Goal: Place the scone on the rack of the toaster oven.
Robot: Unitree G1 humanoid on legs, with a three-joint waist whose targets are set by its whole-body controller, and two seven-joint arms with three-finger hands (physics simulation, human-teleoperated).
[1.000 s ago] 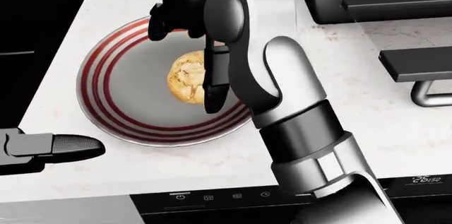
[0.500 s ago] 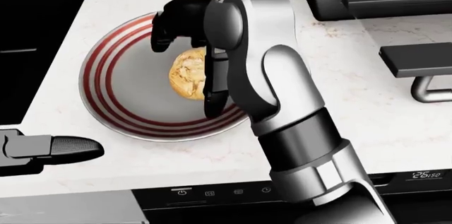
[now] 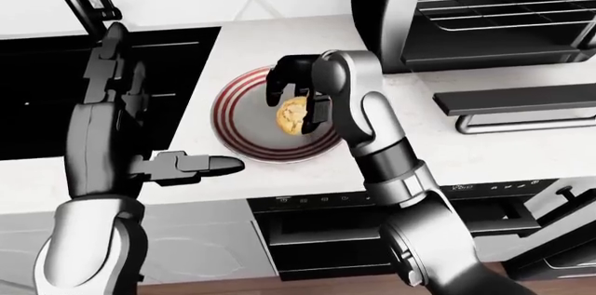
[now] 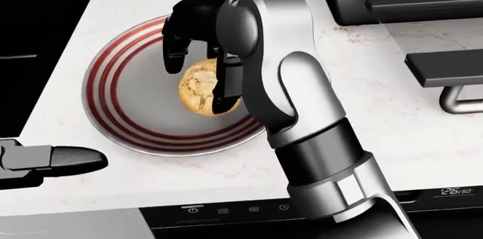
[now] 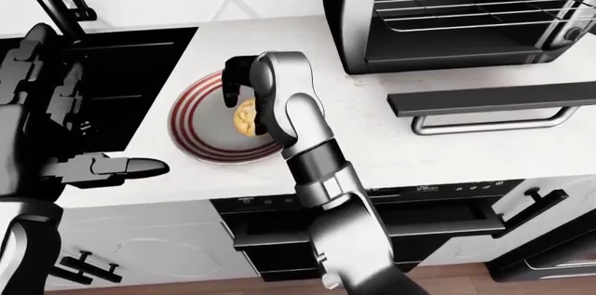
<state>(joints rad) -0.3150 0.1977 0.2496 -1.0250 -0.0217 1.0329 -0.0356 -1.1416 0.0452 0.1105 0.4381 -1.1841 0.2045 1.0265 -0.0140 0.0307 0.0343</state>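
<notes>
While the scone [image 4: 197, 87] sits on the red-ringed plate [image 4: 113, 92] on the white counter [image 4: 377, 109], the right hand [image 4: 197, 52] cups over it with fingers curled around its sides, apparently gripping for transfer to the toaster oven rack [image 5: 475, 5]; the left hand [image 3: 191, 166] hovers open nearby.

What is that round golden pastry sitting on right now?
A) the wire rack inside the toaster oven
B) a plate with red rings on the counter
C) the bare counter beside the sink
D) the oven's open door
B: the scone lies on the red-ringed plate on the white counter, with the right hand curled over it; the toaster oven's rack is bare.
</notes>
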